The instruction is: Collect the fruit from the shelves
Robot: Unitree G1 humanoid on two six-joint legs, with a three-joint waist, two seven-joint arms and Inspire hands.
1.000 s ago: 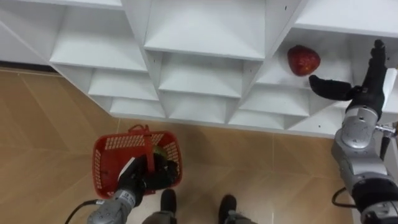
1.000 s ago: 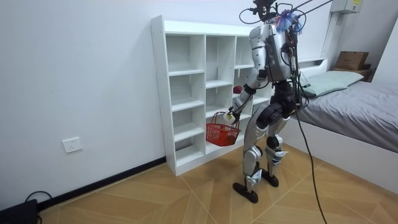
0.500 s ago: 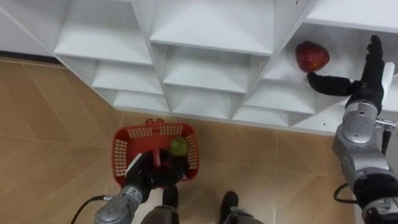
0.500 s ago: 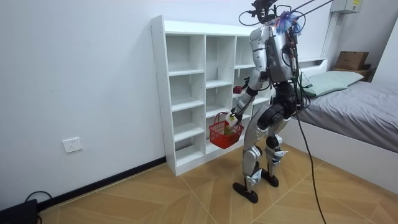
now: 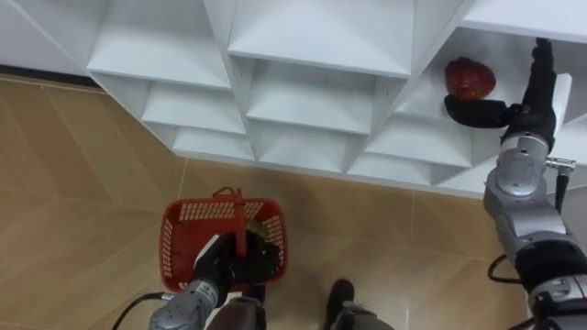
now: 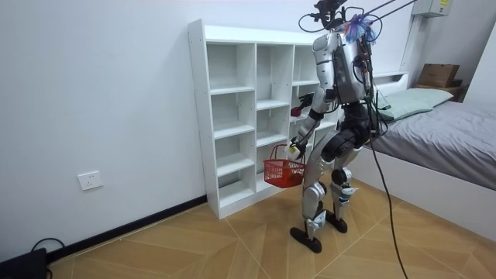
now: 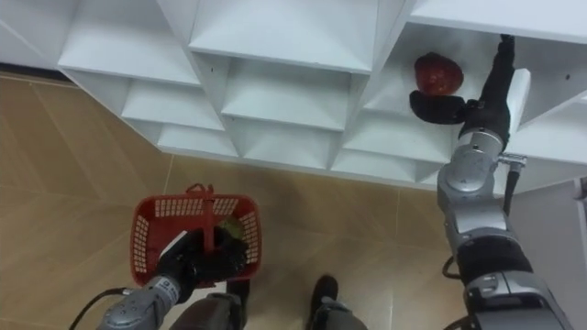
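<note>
Left eye view shows two fruits, one basket and one closet. The red fruit [image 5: 470, 78] lies on a shelf in the closet's right column, far up at the right of the scene. It is dark red and glossy, rounded but a little lumpy, and sits alone in its compartment.

The right robot hand [image 5: 525, 117] is open at that same compartment. Its dark thumb reaches left along the near side of the red fruit, very close to it, and whether they touch cannot be told. Its straight fingers [image 5: 543, 64] point far into the compartment, to the right of the fruit and apart from it.

The greenish fruit [image 5: 258, 228] lies inside the red basket [image 5: 176, 240], partly hidden by the hand on the basket's handle. The left robot hand [image 5: 231, 267] is curled round that handle and holds the basket low at the near left, above the wooden floor [image 5: 83, 174].

The closet [image 5: 321, 37] is white, with many open square compartments.

In the room view the robot stands upright facing the closet's right column. The basket hangs at knee height in front of the lower shelves. One bed [image 6: 446, 132] stands at the room view's right, and one wall socket [image 6: 89, 180] sits low on the wall at its left.
</note>
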